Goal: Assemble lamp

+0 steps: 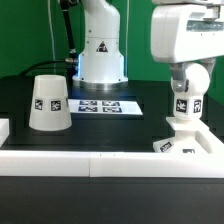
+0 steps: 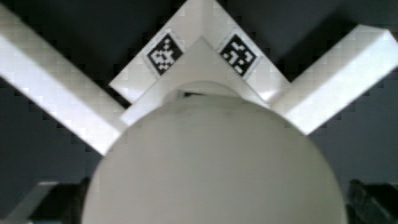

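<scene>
Two views, one instant; I read them remotely, near to far. Nearest in the ext. view: white rail [image 1: 90,163] running across the front of the black table [image 1: 130,125]. Just behind it, at the ext. view's right: lamp base [image 1: 186,146], flat and angular, tags showing on its near side. The bulb [image 1: 182,106] stands upright on the lamp base, stem down and touching it. Directly above, the gripper [image 1: 186,90] points straight down. As far as I can read it, its fingers are clamped on the bulb's upper part, one per side, w/ the tagged lower part showing beneath them. Wrist view agrees: the bulb [image 2: 206,160] fills the centre right under the gripper, and the lamp base [image 2: 199,40] w/ two tags lies beyond it. Mid-depth, ext. view's left: shade [image 1: 48,103], wide end down, tag toward the camera, well apart from gripper and lamp base. Btw. shade and lamp base, slightly farther back: marker board [image 1: 100,105], flat on the table. Farthest: robot pedestal [image 1: 100,62] w/ triangle sticker [image 1: 100,47].
</scene>
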